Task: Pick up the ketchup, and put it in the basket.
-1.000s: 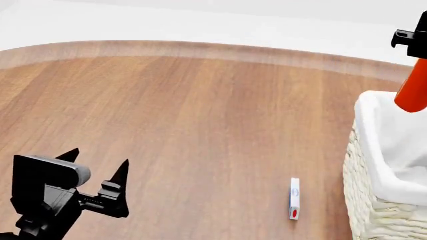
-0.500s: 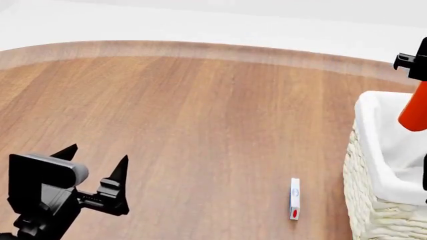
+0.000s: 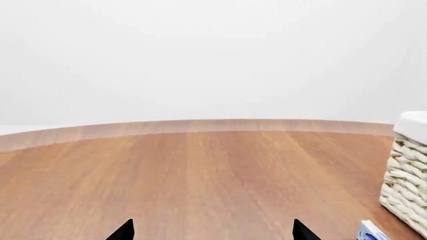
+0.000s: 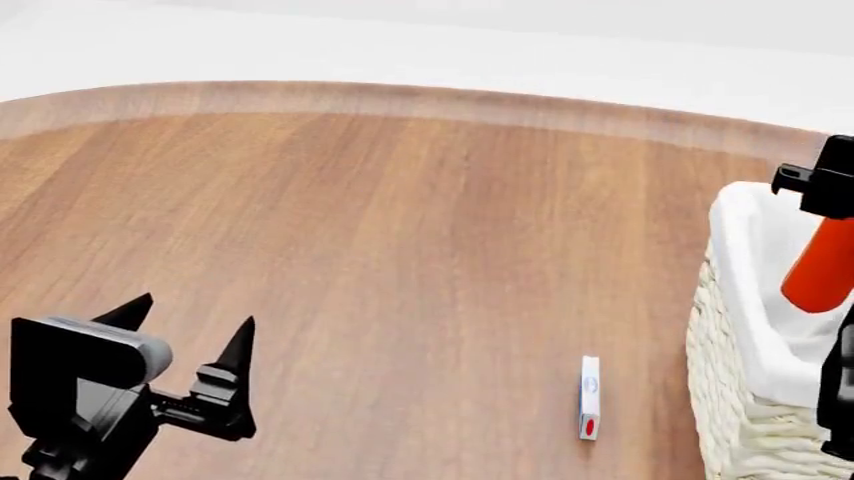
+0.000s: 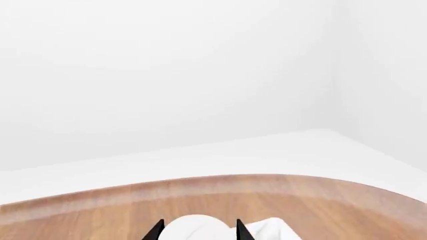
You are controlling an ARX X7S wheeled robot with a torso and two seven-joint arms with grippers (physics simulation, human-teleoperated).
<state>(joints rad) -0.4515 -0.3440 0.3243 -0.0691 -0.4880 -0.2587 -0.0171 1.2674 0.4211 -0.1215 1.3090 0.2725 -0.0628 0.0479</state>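
black grippers, pointed fingertips

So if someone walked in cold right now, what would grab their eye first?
Probably the orange-red ketchup, tilted in the right gripper over the white-lined basket at the head view's right edge. Next, the left gripper at lower left, jaws apart and holding nothing. Between them a small white box lies alone on the wooden table.
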